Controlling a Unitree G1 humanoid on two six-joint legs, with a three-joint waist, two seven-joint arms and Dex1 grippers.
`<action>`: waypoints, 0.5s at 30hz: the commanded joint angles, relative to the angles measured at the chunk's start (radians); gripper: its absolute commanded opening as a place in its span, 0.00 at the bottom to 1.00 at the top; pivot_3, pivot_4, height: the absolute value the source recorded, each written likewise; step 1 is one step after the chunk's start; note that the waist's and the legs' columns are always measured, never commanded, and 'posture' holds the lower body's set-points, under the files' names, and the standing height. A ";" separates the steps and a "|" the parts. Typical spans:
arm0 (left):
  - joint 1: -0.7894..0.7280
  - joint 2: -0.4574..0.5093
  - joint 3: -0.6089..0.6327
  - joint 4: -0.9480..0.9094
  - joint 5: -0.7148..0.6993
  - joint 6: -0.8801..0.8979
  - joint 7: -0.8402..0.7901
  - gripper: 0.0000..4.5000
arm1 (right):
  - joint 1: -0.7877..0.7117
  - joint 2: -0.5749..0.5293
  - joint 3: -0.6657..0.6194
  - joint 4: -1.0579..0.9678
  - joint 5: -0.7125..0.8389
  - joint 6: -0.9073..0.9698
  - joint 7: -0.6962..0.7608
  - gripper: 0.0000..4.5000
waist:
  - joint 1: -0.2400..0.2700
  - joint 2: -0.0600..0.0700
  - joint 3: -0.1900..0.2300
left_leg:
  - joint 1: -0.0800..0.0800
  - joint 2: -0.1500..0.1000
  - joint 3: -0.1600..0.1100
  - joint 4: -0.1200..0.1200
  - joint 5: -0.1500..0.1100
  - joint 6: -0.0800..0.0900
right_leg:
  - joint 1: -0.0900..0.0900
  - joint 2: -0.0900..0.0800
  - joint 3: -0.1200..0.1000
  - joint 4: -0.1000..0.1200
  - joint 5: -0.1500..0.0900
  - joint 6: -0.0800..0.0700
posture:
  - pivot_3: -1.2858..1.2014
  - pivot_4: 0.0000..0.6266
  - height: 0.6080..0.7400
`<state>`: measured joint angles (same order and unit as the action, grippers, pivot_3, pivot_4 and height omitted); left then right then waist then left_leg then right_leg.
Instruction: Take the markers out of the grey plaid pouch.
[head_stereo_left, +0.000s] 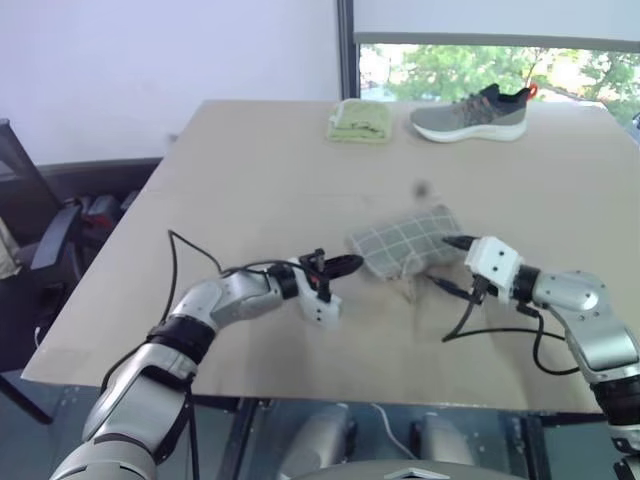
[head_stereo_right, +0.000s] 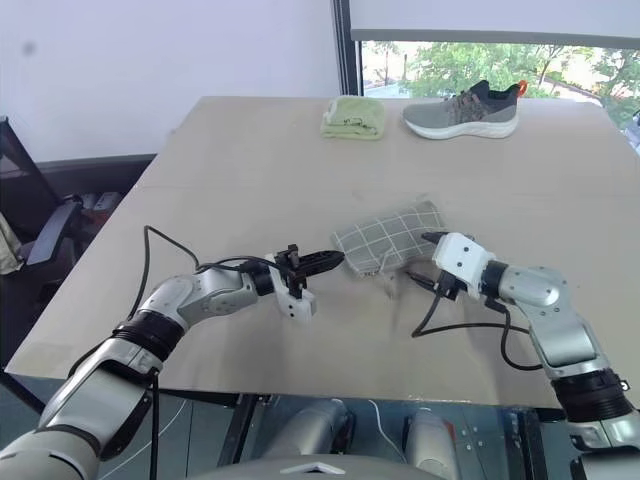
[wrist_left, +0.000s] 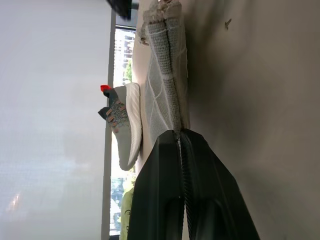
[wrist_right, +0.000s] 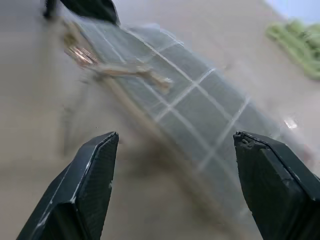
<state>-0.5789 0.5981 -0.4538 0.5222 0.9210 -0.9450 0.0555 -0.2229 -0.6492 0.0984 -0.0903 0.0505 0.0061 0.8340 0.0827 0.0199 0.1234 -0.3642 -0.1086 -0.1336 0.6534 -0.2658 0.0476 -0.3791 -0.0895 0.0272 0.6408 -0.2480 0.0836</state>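
Two claws flank the grey plaid pouch (head_stereo_right: 385, 238): left claw (head_stereo_right: 335, 259) pinching its end, right claw (head_stereo_right: 428, 262) spread beside it

Markers hidden, w/in grey plaid pouch (head_stereo_left: 405, 240)? Can't tell; pouch blurred in right wrist view.

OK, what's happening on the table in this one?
The robot is working on the grey plaid pouch lying mid-table. Its left end effector is shut on the pouch's near edge, and the right end effector faces the pouch's other side, open. No markers can be seen out yet. A folded green cloth and a sneaker sit at the far edge.
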 joint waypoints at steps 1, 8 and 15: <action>0.028 -0.037 -0.056 0.003 -0.015 -0.001 -0.037 0.01 | -0.080 -0.018 0.107 0.100 -0.221 -0.204 -0.074 0.83 | -0.001 0.000 0.000 | 0.000 0.000 0.000 0.000 0.000 0.000 | 0.000 0.000 0.000 0.000 0.000 0.000 | 0.52 0.24 1.00; 0.031 -0.038 -0.051 -0.002 -0.046 0.000 -0.061 0.00 | -0.164 -0.001 0.139 0.218 -0.297 -0.341 -0.131 0.72 | -0.003 -0.001 0.001 | 0.000 -0.001 0.000 0.000 0.000 0.000 | 0.000 0.000 0.000 0.000 0.000 0.000 | 0.52 0.24 1.00; 0.036 -0.046 -0.046 -0.001 -0.081 0.010 -0.089 0.00 | -0.171 0.019 0.136 0.231 -0.283 -0.343 -0.131 0.08 | -0.008 -0.002 0.001 | 0.000 -0.001 -0.001 -0.001 0.000 0.000 | 0.000 0.000 0.000 0.000 0.000 0.000 | 0.52 0.24 1.00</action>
<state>-0.5669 0.5822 -0.4452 0.5199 0.8392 -0.9423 0.0020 -0.3809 -0.6353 0.2480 0.1575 -0.2460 -0.3245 0.7113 0.0745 0.0182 0.1248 -0.3644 -0.1094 -0.1343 0.6529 -0.2658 0.0478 -0.3793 -0.0892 0.0274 0.6404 -0.2481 0.0834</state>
